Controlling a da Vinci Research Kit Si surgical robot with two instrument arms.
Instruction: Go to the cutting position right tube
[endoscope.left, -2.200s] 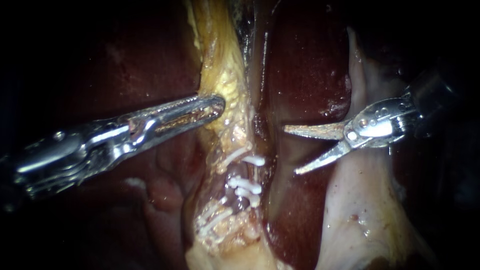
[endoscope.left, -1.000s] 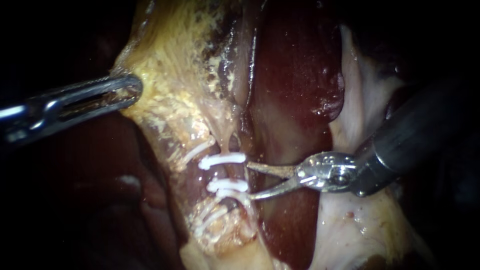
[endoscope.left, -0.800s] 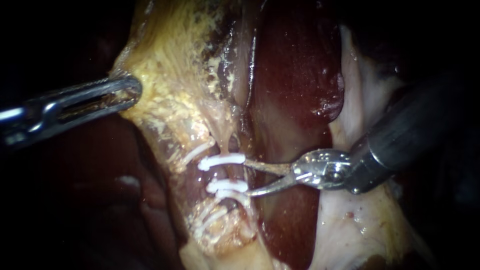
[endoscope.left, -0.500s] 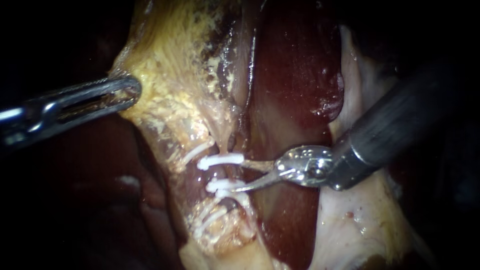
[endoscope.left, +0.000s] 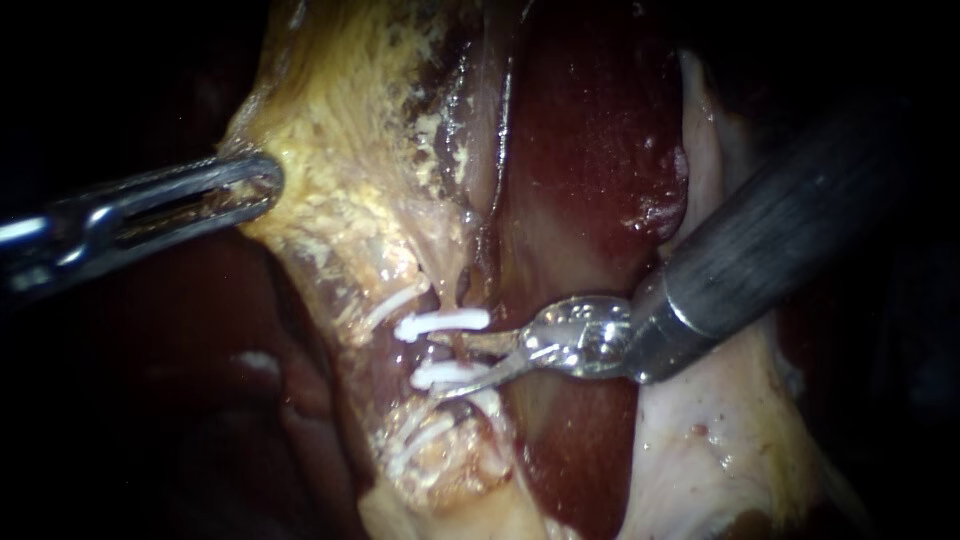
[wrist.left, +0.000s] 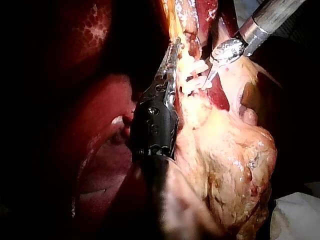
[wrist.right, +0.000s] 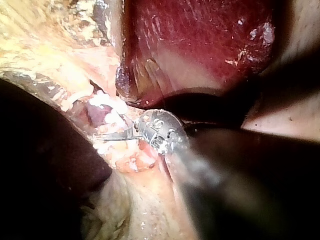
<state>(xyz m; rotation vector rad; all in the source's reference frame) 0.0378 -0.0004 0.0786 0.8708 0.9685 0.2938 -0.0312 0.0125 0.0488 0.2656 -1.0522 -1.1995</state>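
Liver (endoscope.left: 590, 150) takes up the middle of the endoscope view, dark red and wet. To its left a broad sheet of yellow fatty tissue (endoscope.left: 340, 120) runs down the view. To its right lies a flap of pale tissue (endoscope.left: 700, 440). In the left wrist view a bulky pale yellow mass (wrist.left: 225, 165) lies beside that arm's shaft; I cannot tell whether it is the gallbladder.

The right instrument (endoscope.left: 445, 362) comes in from the upper right on a thick dark shaft and ends in two slim blades. Its end effector stands partly open, with a narrow gap between the blades and nothing gripped. The left instrument (endoscope.left: 265, 185) reaches in from the left. Its end effector is closed down on the edge of the yellow fatty tissue, which tents toward it.

The right tube (endoscope.left: 450, 285) descends as a thin pale strand from the fatty sheet, just beside the liver's edge. It carries an upper clip (endoscope.left: 440, 322) and lower clips (endoscope.left: 445, 375), all white. The open blades straddle the stretch between them: the upper blade lies just under the upper clip and the lower blade lies against the lower clips. In the right wrist view the blades (wrist.right: 107, 136) point into the same white clips (wrist.right: 102, 107). More clips (endoscope.left: 390, 305) sit on the neighbouring strand to the left.
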